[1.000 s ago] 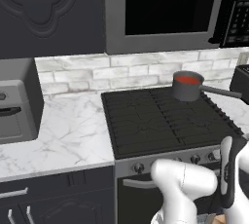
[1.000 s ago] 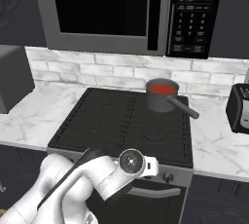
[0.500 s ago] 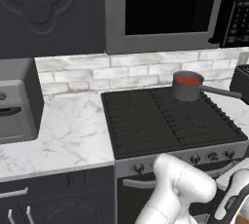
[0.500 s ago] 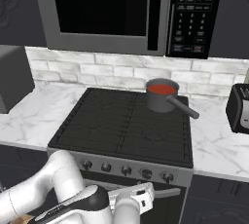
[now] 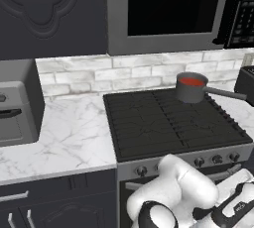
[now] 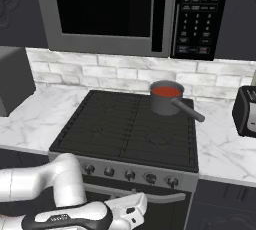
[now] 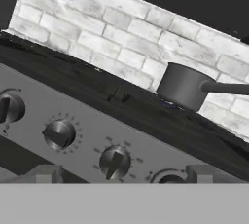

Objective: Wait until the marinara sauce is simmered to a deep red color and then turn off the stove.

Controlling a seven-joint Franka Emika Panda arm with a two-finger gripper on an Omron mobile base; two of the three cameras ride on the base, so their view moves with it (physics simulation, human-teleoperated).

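Stove (image 5: 173, 123): wide gas range with black grates, set between two stretches of white marbled counter (image 5: 69, 133). Silver front panel carries a row of dark round knobs (image 6: 130, 175); in the hand view two knobs show fully, and both lie just below the grate edge.

Saucepan (image 5: 191, 89): small, dark grey, upright on the stove's rear right burner, close to the brick backsplash (image 6: 120, 71). Its long handle (image 6: 187, 110) runs off toward the stove's right side. In the hand view a faint blue glimmer sits under the pan's base (image 7: 168, 103).

Sauce (image 6: 166, 92): smooth bright red disc inside the saucepan, level, ringed by the grey rim.

Microwave (image 6: 125, 9): dark door, mounted above the stove, keypad on its right.

Toaster (image 6: 246, 110): dark, on the counter right of the stove, apart from the pan handle.

Grey appliance (image 5: 17, 105): boxy, on the counter left of the stove, well apart from it.

Claw (image 6: 136, 209): low in front of the stove's panel, below the knobs, touching none of them. Whether its fingers are apart or together cannot be told.
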